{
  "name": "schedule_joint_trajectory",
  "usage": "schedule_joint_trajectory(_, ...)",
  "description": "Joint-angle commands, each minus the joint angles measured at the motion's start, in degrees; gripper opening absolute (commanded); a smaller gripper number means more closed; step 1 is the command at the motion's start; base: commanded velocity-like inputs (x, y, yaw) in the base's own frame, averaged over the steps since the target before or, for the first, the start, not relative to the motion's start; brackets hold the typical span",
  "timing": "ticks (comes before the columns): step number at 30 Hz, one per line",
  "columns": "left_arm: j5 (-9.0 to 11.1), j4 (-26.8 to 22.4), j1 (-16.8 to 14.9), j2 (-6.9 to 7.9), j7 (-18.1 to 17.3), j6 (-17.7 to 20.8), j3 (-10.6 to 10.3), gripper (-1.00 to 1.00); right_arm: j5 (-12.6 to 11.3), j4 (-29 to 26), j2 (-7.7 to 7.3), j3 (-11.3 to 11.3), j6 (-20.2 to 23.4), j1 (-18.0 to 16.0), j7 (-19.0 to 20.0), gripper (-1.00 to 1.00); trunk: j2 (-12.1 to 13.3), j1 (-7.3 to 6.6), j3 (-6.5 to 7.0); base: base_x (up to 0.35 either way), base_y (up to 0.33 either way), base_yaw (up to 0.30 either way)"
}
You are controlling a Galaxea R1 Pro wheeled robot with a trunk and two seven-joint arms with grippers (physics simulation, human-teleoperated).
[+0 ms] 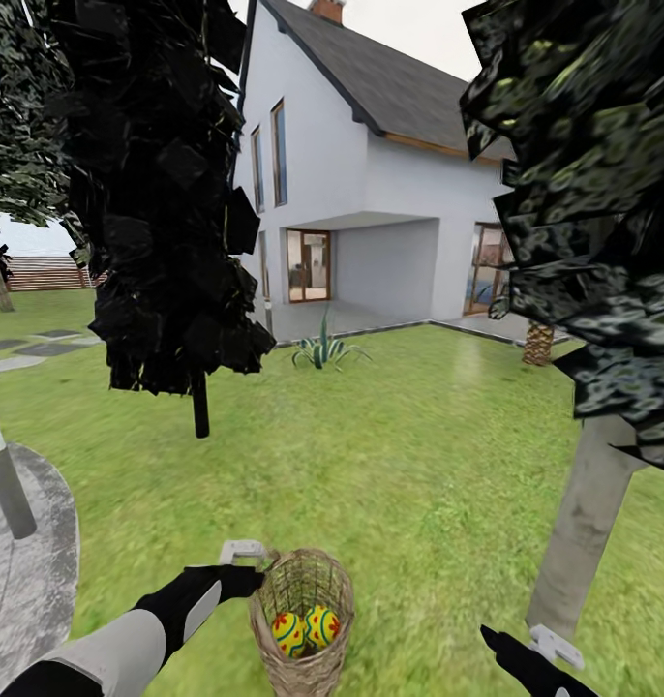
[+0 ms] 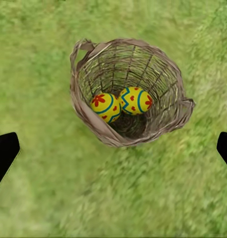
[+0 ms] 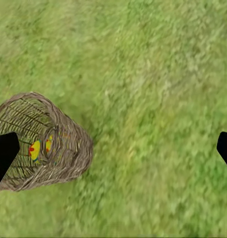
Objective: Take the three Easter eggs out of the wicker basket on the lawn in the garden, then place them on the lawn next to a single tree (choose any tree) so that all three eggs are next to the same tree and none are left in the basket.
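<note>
Two Easter eggs (image 2: 120,103) show in the wicker basket (image 2: 88,121) from the left wrist; both tools gape empty.

Tan woven wicker basket (image 2: 88,116); two yellow eggs (image 2: 106,107) (image 2: 135,100) inside, blue zigzags, red hearts and dots. Mottled green lawn (image 1: 419,455). White house (image 1: 371,184), grey roof, far. Pale grey tree trunk (image 1: 584,523), right.

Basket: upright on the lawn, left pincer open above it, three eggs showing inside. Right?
Not quite. The basket stands on the lawn under the open left pincer, but the left wrist view shows two eggs inside, not three.
</note>
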Motion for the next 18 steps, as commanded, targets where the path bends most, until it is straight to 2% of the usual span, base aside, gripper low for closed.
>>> schedule_joint_trajectory(1,0.5,0.0,0.0,0.03,0.0,0.3,-0.2,1.0,-0.2,-0.1,0.03,-0.3,0.4,0.0,0.3,1.0,0.0,0.04,-0.01,0.253,0.215,0.0)
schedule_joint_trajectory(18,0.5,0.1,0.0,0.03,0.0,0.3,-0.2,1.0,0.1,0.0,0.03,-0.2,0.4,0.0,0.3,1.0,0.0,0.04,-0.01,0.253,0.215,-0.003)
